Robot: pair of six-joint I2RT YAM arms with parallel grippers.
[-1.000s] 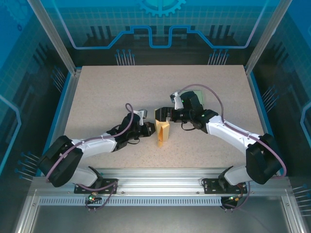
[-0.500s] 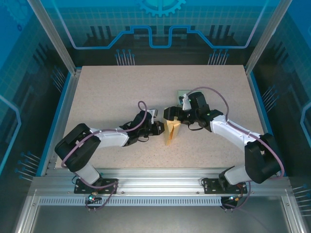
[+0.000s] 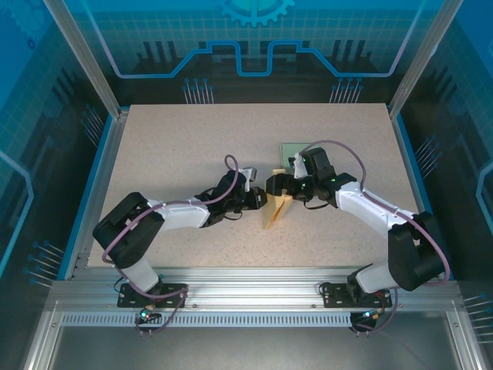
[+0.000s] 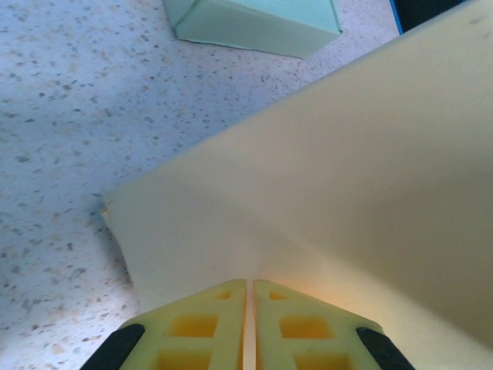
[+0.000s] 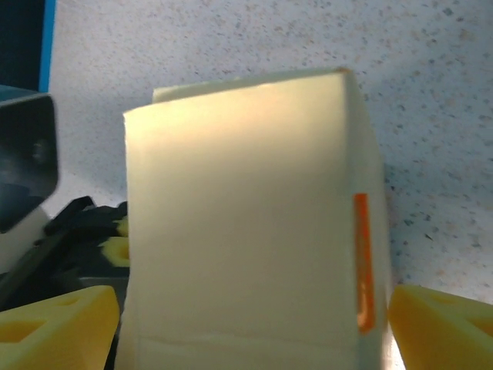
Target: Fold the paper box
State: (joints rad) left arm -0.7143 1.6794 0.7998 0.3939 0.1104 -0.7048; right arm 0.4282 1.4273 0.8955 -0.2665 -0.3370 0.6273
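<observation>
1. The box, a pale yellow paper shell, stands partly folded on the table, just below the middle of the top view, between the two grippers.
2. The left gripper reaches in from the left of that frame and meets the box's left side.
3. In the left wrist view its fingers sit at the bottom edge, pressed almost together, with only a thin slit between them.
4. A broad face of the box lies behind that slit, so the left gripper is not pinching the paper.
5. The face slopes up to the upper right of that frame, and its free corner hangs over the table at middle left.
6. The right gripper comes in from the right of the top view and sits at the box's upper end.
7. In the right wrist view its fingers stand wide apart in the two bottom corners, with the box between them.
8. A dark sliver appears to part the left-hand finger from the box wall; the right-hand finger lies just beside the wall with the orange mark, and I cannot tell whether it touches.
9. So the right jaws straddle the box without a clear clamp on it.
10. A green box lies on the table at the top of the left wrist view, apart from the paper.
</observation>
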